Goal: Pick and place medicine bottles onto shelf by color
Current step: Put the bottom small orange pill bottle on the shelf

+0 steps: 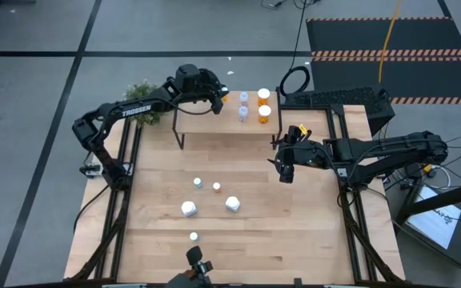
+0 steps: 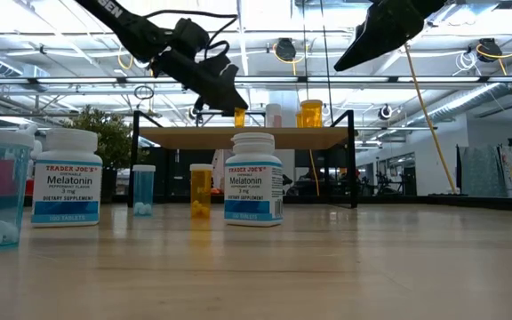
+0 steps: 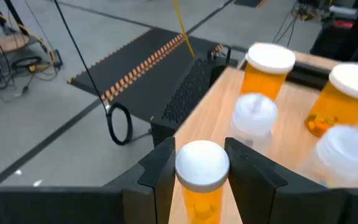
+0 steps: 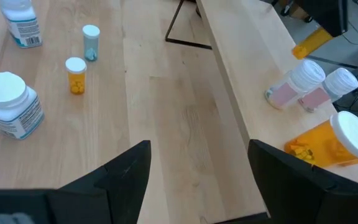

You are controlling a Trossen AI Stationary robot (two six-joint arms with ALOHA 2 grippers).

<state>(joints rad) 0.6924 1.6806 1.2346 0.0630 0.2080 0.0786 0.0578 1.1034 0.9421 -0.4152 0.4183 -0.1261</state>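
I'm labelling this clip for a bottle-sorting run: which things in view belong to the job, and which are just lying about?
Job:
- low light-wood shelf on black legs
- small orange white-capped bottle held in the left gripper over the shelf
- orange and pale bottles on the shelf
- white, orange and blue bottles on the table
- right gripper, open, empty

Lying about:
- green plant
- black coiled cable

Bottles: four standing on shelf (image 1: 214, 120), one orange bottle (image 3: 202, 177) in left gripper (image 3: 197, 180), five on table (image 1: 310, 232). Ten total.
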